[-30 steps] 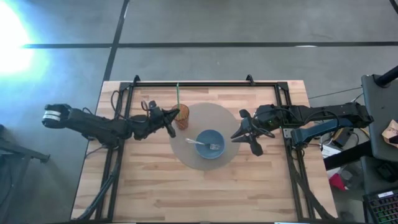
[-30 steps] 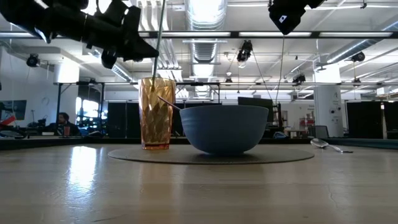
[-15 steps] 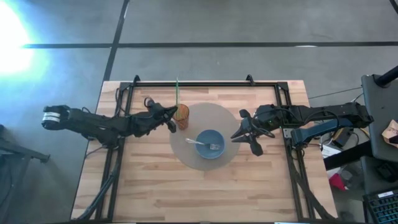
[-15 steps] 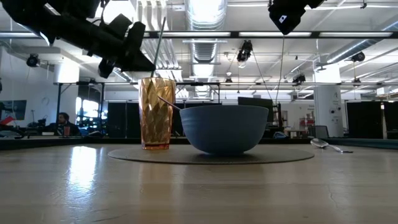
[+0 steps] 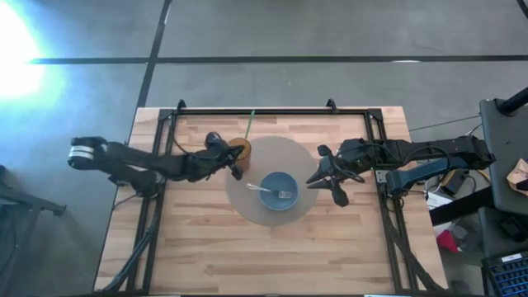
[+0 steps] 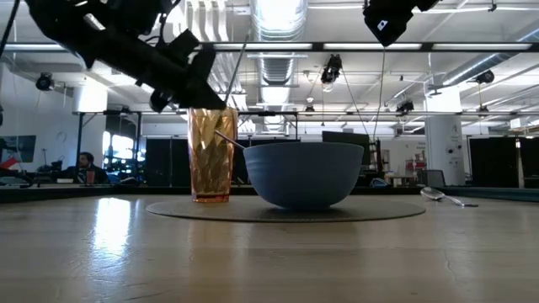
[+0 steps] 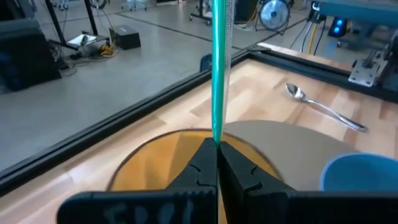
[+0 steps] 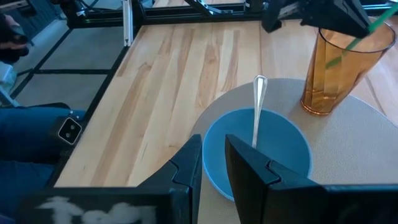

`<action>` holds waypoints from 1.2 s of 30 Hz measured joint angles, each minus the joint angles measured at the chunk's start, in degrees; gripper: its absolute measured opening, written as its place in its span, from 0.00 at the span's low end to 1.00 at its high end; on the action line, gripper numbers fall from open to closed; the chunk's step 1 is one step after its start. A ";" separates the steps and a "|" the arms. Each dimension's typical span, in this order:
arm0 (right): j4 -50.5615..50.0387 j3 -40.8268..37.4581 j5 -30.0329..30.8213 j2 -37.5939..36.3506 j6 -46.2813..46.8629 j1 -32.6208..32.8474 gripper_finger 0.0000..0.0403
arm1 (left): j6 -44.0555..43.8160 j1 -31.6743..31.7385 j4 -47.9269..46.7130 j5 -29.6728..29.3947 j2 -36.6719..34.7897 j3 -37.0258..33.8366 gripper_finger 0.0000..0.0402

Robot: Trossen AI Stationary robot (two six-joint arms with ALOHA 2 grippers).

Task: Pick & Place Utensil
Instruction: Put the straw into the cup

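Setting: robotics lab in an open industrial hall. Evidence: exposed ceiling ducts (image 6: 282, 59) and strip lights, polished concrete floor (image 5: 330, 33), butcher-block table (image 5: 272, 256) in black metal framing, distant monitors, seated person (image 6: 86, 166) at a desk.

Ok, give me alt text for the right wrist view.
A fork rests in a blue bowl on a round mat, beside an amber cup with a green straw held by the left gripper.
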 joint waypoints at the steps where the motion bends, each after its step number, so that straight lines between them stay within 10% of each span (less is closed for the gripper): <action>1: 0.01 0.00 0.00 0.00 0.00 0.02 0.17 | 0.63 0.06 -0.12 0.03 0.82 0.81 0.00; 36: -0.15 0.00 -0.02 0.00 0.59 0.02 0.17 | -3.69 0.40 -16.28 -0.13 2.34 9.14 0.14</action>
